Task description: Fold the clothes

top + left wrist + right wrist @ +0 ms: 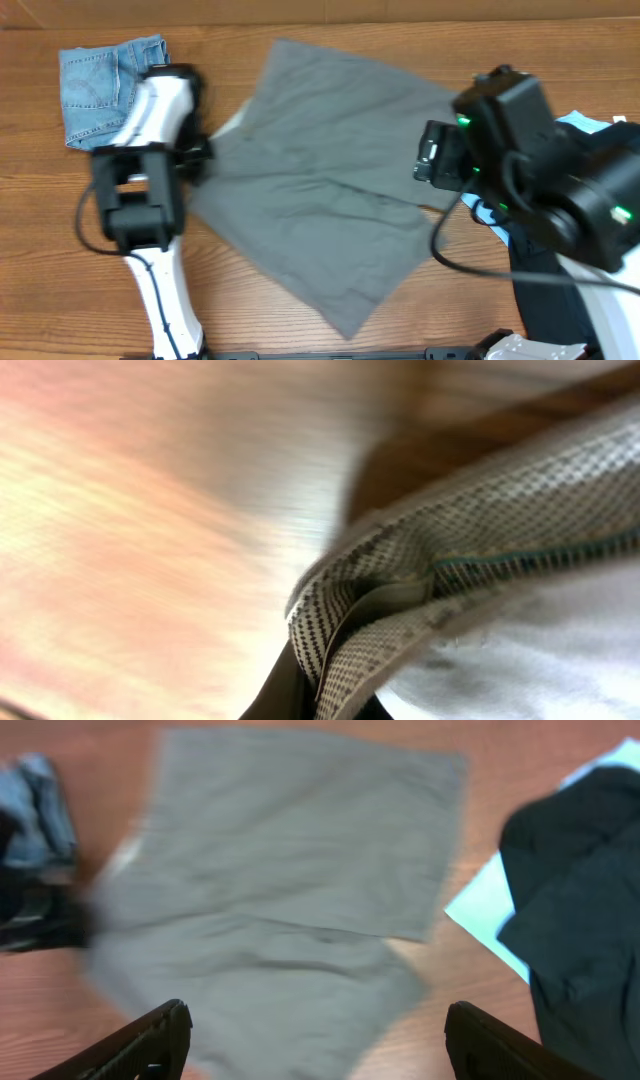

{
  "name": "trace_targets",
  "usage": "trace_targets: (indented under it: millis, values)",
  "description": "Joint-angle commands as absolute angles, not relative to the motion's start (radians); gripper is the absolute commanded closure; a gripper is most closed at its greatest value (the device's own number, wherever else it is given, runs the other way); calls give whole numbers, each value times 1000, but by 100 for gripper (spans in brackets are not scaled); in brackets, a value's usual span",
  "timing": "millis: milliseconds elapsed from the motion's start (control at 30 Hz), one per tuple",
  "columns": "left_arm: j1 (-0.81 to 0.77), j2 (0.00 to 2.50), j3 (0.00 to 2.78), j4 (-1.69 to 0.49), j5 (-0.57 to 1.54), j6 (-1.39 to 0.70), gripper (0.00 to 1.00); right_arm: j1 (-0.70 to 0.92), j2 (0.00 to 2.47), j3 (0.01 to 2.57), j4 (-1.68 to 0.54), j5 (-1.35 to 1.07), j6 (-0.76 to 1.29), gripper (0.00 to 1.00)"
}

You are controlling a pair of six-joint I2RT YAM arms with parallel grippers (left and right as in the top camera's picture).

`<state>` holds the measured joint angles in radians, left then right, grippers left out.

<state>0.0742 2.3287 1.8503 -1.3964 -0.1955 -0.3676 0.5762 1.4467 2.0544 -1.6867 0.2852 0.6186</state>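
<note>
One grey garment [320,180] in clamped left gripper [205,150], one denim garment [95,85], right gripper [317,1012] apart

Soft, even light is falling on the shorts [320,190], throwing faint shadows at their edges; in the left wrist view the table [150,510] left of the shorts is streaking with motion blur and pale glare; the right wrist view is blurring throughout.
</note>
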Motion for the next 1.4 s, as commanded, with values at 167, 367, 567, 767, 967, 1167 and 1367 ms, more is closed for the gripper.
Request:
trace_targets:
  millis: [167,367,567,767,967,1167,1367]
  values:
    - [251,2241,1846,-1425,-39,-305,91,486,1579,1747,-1544,180,619,16]
    - [221,2053,1847,-1417,-40,-302,48,408,1688,1562,-1436,-1,485,27]
    - [209,1869,1847,-1418,-40,-302,31,350,1786,1381,-1357,-36,406,34]
    - [209,1751,1847,-1436,-22,-275,31,334,1803,1168,-1155,-134,336,36]
    - [208,1702,1847,-1441,50,-214,34,334,1803,1032,-950,-199,336,58]
    - [208,1686,1847,-1451,45,-201,35,297,1803,1031,-942,-29,376,96]
    - [208,1687,1847,-1456,45,-202,35,133,1803,1147,-907,134,427,96]
